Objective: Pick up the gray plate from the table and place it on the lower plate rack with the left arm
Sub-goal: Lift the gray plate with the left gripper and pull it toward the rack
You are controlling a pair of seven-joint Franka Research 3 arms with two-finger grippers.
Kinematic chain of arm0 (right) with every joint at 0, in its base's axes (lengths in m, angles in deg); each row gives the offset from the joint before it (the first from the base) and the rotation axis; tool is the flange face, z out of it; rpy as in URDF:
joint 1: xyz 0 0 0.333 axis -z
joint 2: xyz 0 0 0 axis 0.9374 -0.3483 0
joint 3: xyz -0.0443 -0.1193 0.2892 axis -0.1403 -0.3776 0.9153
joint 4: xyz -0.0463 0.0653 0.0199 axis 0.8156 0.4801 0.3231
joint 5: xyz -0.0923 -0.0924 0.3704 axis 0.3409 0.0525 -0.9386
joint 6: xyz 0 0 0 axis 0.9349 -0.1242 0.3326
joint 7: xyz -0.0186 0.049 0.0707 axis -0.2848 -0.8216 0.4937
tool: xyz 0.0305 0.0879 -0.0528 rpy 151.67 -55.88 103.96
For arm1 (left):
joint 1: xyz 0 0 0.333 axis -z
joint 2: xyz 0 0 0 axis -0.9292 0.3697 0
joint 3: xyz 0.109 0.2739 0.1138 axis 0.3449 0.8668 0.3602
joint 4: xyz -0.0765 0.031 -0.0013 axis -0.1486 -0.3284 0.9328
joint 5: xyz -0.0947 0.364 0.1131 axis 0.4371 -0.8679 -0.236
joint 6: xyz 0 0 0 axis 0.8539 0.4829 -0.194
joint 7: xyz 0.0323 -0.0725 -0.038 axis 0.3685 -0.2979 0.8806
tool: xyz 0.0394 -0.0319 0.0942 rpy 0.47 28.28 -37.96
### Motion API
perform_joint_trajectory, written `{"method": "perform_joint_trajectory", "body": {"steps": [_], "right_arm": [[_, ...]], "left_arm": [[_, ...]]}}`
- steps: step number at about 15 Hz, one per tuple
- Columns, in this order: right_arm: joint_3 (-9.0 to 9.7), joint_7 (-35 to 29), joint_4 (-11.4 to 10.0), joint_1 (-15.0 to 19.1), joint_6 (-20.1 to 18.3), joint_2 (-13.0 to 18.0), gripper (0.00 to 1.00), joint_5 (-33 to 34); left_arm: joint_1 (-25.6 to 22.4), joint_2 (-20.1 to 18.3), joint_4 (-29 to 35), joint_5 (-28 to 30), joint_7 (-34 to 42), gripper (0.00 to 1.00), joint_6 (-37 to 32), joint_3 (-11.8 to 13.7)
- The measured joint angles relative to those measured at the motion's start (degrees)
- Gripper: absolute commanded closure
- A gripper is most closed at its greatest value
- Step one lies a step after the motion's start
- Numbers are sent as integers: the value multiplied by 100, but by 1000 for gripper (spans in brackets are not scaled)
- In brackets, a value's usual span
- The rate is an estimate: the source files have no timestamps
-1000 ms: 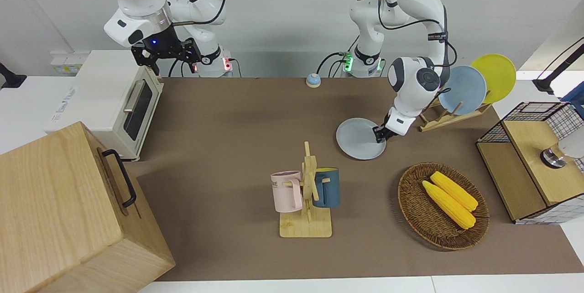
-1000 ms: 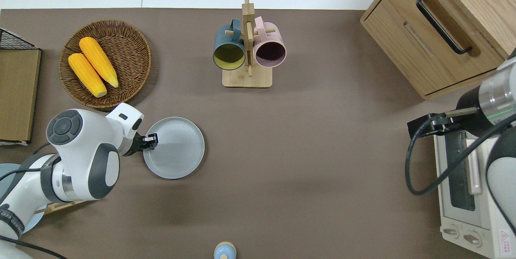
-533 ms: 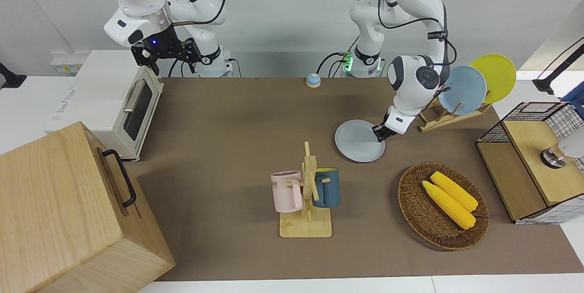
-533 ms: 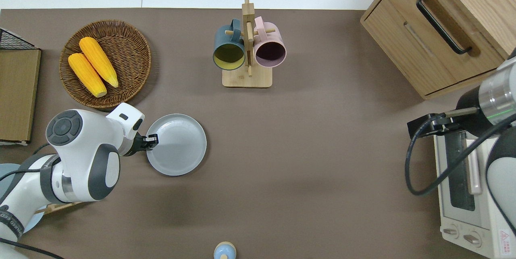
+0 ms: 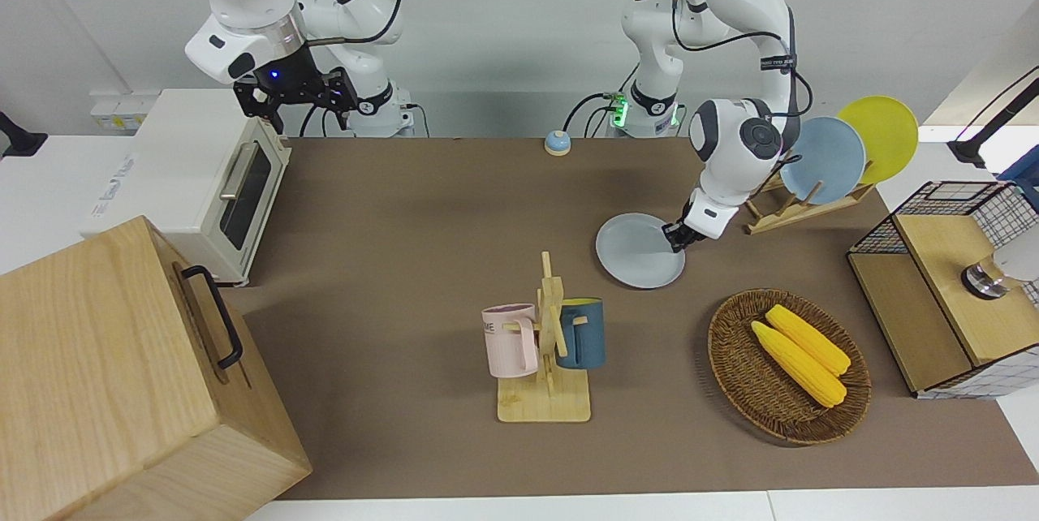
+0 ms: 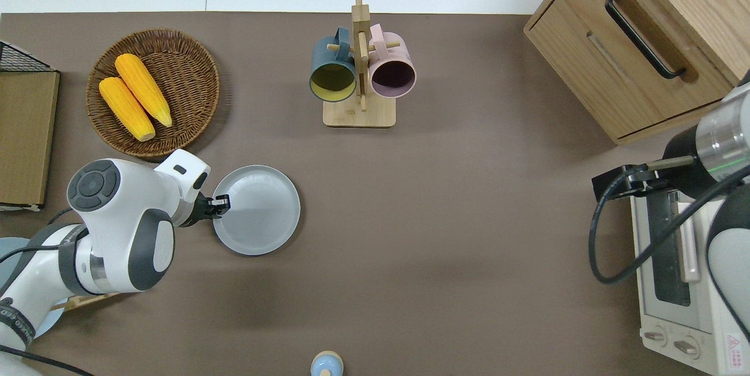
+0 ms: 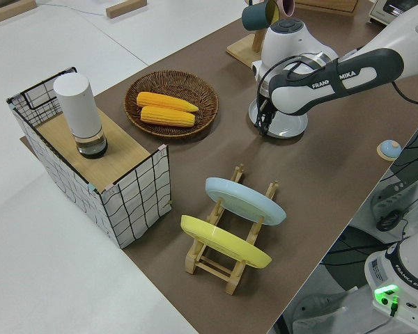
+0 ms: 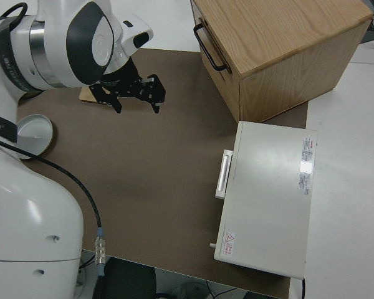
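Since a second ago the gray plate [image 6: 256,210] has shifted a little, its rim held by the left gripper [image 6: 218,205], which pinches the edge on the left arm's side; in the last half second nothing more has changed. The plate still lies on the brown surface.

The lower plate rack [image 7: 226,259] stands toward the left arm's end of the table, nearer to the robots than the plate, and already carries a light blue plate [image 7: 244,200] and a yellow plate [image 7: 224,241] in its slots. A wicker basket [image 6: 196,71] with two corn cobs [image 6: 135,96] lies farther from the robots than the plate. The wooden mug stand [image 6: 359,80], holding a dark blue mug [image 6: 332,70] and a pink mug [image 6: 392,68], stands mid-table, well apart.

The forearm reads "FRANKA EMIKA" in the left side view. The right gripper [image 5: 296,98] is parked, its fingers spread.
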State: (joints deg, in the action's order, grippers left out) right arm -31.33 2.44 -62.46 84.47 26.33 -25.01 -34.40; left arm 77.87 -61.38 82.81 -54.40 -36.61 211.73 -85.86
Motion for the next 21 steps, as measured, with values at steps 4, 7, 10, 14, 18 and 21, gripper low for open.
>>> {"method": "perform_joint_trajectory", "body": {"steps": [4, 7, 10, 14, 18, 21], "right_arm": [[0, 0, 0, 0, 0, 0, 17, 0], [0, 0, 0, 0, 0, 0, 17, 0], [0, 0, 0, 0, 0, 0, 17, 0], [0, 0, 0, 0, 0, 0, 17, 0], [0, 0, 0, 0, 0, 0, 17, 0], [0, 0, 0, 0, 0, 0, 17, 0]], "left_arm": [[0, 0, 0, 0, 0, 1000, 0, 0], [0, 0, 0, 0, 2, 1000, 0, 0], [0, 0, -1, 0, 7, 1000, 0, 0], [0, 0, -1, 0, 21, 1000, -1, 0], [0, -2, -17, 0, 31, 1000, -2, 0], [0, -3, -88, 0, 31, 1000, -46, 15]]}}
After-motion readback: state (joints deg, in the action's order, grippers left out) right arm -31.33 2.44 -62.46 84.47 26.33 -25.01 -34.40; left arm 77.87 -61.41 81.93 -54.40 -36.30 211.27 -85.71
